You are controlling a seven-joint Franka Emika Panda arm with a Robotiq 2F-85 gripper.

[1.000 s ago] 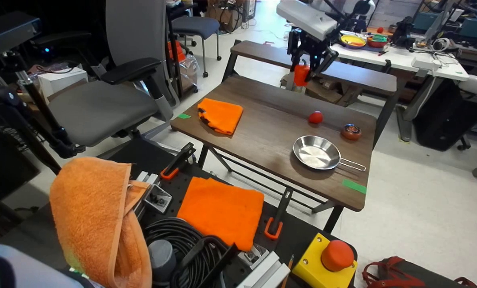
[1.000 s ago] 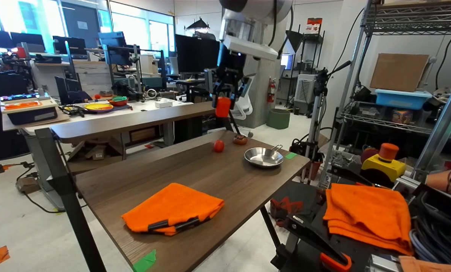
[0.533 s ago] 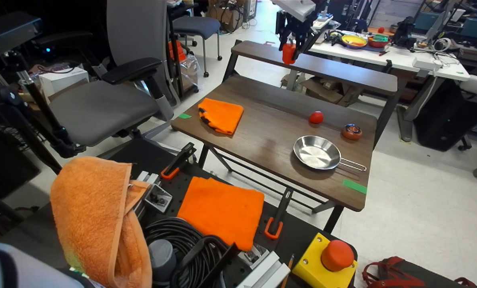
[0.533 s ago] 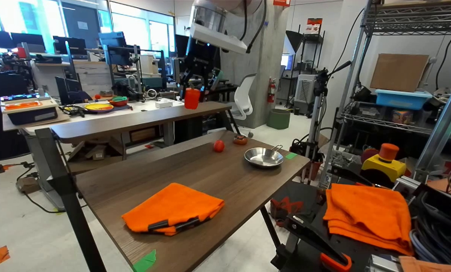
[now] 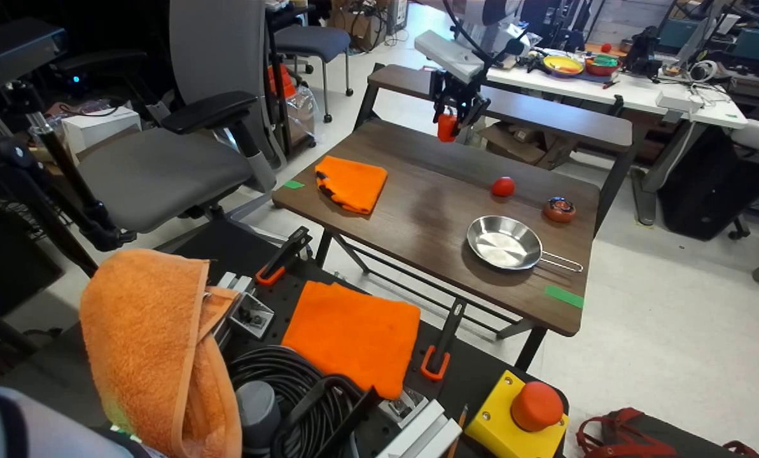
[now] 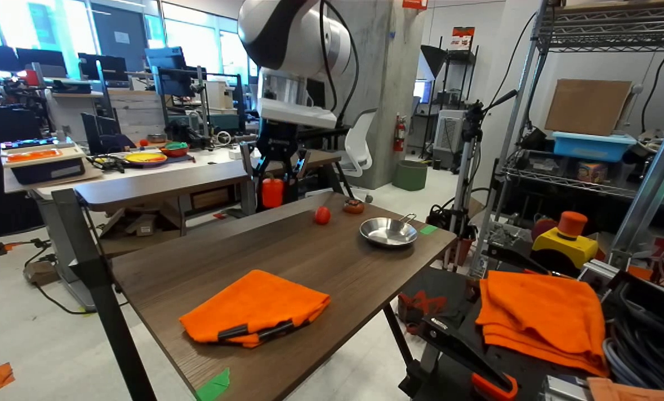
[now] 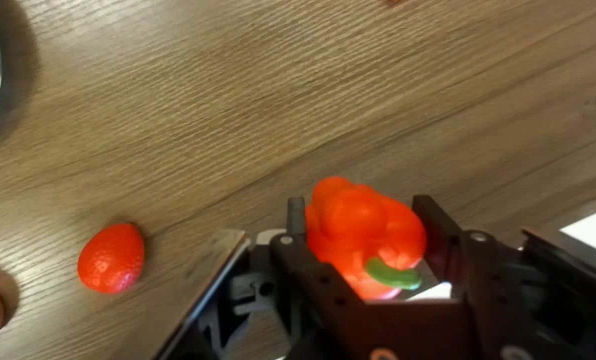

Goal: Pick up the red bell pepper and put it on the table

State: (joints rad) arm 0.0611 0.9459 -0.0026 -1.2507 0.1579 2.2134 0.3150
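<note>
Wrist view: the gripper [image 7: 360,216] clasps the red bell pepper [image 7: 363,228], hanging clear of the table [image 7: 218,135] (whether fully over it, I can't tell). Likely the carrying step; next should come lowering, then release.

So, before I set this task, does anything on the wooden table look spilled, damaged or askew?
Nothing stands out: on the table, the steel pan sits upright and the orange cloth lies folded; the claw holds the red bell pepper aloft.

On the rectangular brown wood-grain table [image 5: 412,205], a folded orange cloth [image 5: 355,183] was seen left of a round steel pan [image 5: 505,243].
</note>
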